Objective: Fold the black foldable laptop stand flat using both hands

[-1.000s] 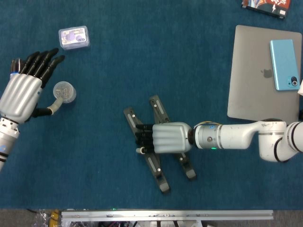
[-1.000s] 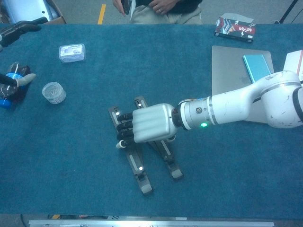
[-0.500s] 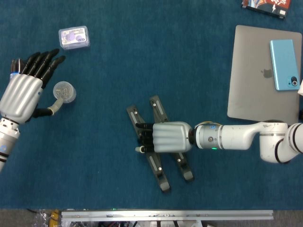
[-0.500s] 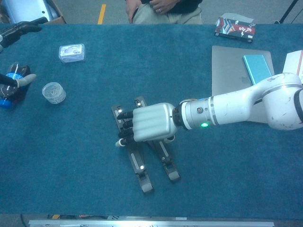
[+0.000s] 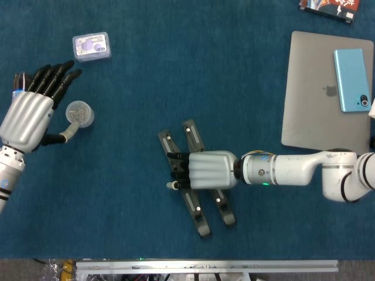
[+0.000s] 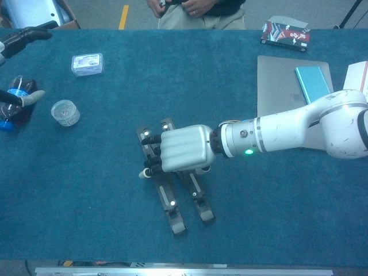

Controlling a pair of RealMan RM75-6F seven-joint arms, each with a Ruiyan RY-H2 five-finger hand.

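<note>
The black laptop stand (image 5: pixel 195 213) lies on the blue cloth near the table's front edge, its two long bars close together and almost parallel. My right hand (image 5: pixel 205 171) lies palm down across the middle of the stand (image 6: pixel 171 207) and grips it, dark fingers curled over the left bar. That hand (image 6: pixel 184 148) hides the hinge and cross links. My left hand (image 5: pixel 26 114) is far off at the left edge, raised, fingers apart and holding nothing; its thumb points toward a small clear jar.
A clear round jar (image 5: pixel 79 113) and a small plastic box (image 5: pixel 91 47) sit at the left. A closed grey laptop (image 5: pixel 316 99) with a blue phone (image 5: pixel 352 79) on it lies at the right. A person (image 6: pixel 195 11) stands at the far edge.
Under my right hand the stand's two bars have drawn closer together and turned slightly, the right bar's lower end swinging left. My left hand has not moved.
</note>
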